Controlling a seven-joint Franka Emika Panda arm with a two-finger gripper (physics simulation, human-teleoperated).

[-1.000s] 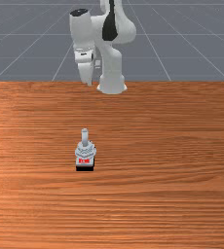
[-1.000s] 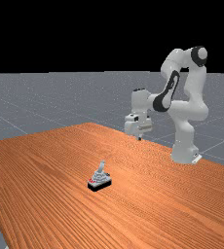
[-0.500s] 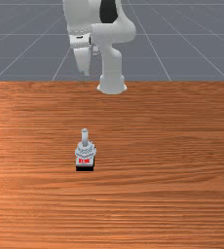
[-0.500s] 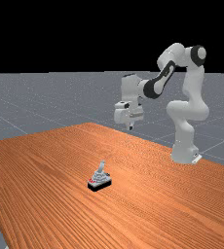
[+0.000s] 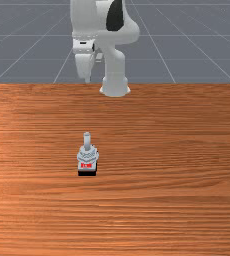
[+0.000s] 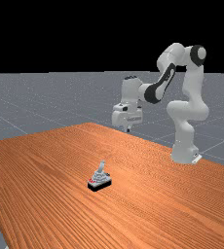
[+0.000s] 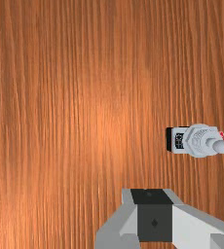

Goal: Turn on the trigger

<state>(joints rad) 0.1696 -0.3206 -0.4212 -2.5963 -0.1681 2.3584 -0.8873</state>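
A small grey joystick-like trigger [image 5: 87, 155] stands on the table with its stick upright, a black base and a red marking at the front. In the far view the trigger [image 6: 100, 181] is left of and below the gripper [image 6: 128, 130], which hangs well above the table and points down. The wrist view has the gripper [image 7: 154, 204] with its fingers together, nothing held, and the trigger [image 7: 197, 140] off to one side of them, its rounded stick end facing the camera. They do not touch.
The wooden table [image 5: 162, 200] extends around the trigger. The arm's base [image 6: 184, 152] stands at the table's edge, on the far view's right.
Over the last second my hand has risen and moved toward the far view's left. Since half a second ago it has dropped slightly. The trigger has stayed where it was.
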